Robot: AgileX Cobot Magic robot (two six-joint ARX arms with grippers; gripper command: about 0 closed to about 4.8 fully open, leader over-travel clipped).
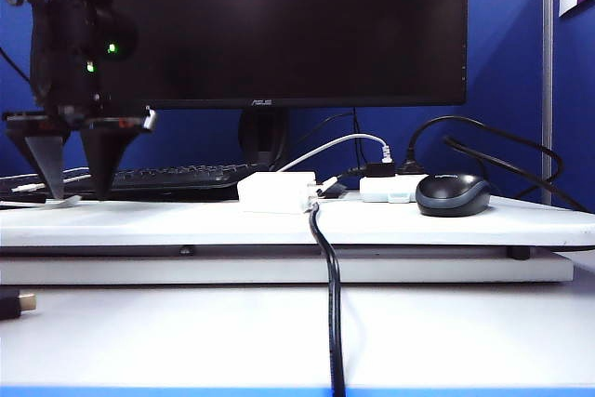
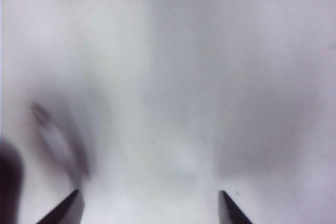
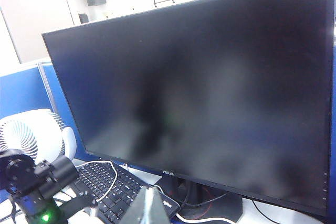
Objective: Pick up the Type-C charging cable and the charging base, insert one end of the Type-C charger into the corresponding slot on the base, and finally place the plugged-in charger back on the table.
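The left claw (image 1: 72, 194) hangs over the far left end of the bench (image 1: 446, 222), fingers pointing down and spread wide, with nothing between them. Its fingertips stand just above the bench surface, close to a thin white lead lying there; whether that lead is the Type-C charging cable (image 1: 37, 202) cannot be confirmed, and contact cannot be determined. In the left wrist view the two dark fingertips (image 2: 68, 211) appear well apart over a blurred white surface, with an indistinct elongated pale shape beside one of them.

The charging base (image 1: 274, 191) lies flat on the bench near the middle, in front of the monitor stand. A thick black cable (image 1: 331, 304) runs from beside it over the bench's front edge. To its right sits a smaller white box (image 1: 388, 189) with plugs, then a dark computer mouse (image 1: 453, 194).

The right claw (image 3: 148, 205) is raised, facing the monitor (image 3: 210, 93) and keyboard (image 3: 113, 187); its fingers are pressed together and hold nothing.
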